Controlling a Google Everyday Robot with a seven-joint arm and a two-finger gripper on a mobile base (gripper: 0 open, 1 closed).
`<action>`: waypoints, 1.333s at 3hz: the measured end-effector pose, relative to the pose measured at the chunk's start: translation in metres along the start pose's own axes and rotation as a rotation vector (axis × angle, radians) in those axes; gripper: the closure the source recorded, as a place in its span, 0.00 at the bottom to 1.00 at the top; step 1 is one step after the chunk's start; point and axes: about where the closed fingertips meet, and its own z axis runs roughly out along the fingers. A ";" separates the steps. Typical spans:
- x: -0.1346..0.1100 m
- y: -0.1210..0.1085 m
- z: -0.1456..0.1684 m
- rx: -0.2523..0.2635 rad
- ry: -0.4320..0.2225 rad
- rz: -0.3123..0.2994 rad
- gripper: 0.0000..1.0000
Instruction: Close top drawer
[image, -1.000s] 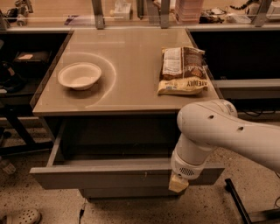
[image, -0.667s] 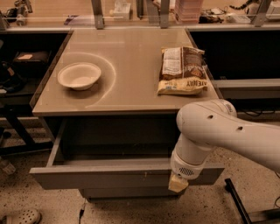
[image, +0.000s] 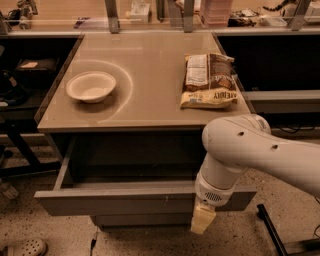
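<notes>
arm (image: 280, 155): cut off by the right edge
claw (image: 202, 220): low against the top drawer (image: 115, 200) front, only a pale tip showing under the arm
top drawer inside: floor hidden behind its own front
shoe (image: 24, 247): cut by the bottom edge

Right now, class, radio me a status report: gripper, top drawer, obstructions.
Gripper low at the front of the top drawer, right of centre. Drawer stands well open. Bowl and snack bag up on the tabletop, out of its path.

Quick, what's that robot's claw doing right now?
Gripper: low at the front of the pulled-out top drawer, right of centre; open or closed cannot be told.
</notes>
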 end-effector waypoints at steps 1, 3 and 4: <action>0.000 0.000 0.000 0.000 0.000 0.000 0.00; 0.000 0.000 0.000 0.000 0.000 0.000 0.18; 0.000 0.000 0.000 0.000 0.000 0.000 0.42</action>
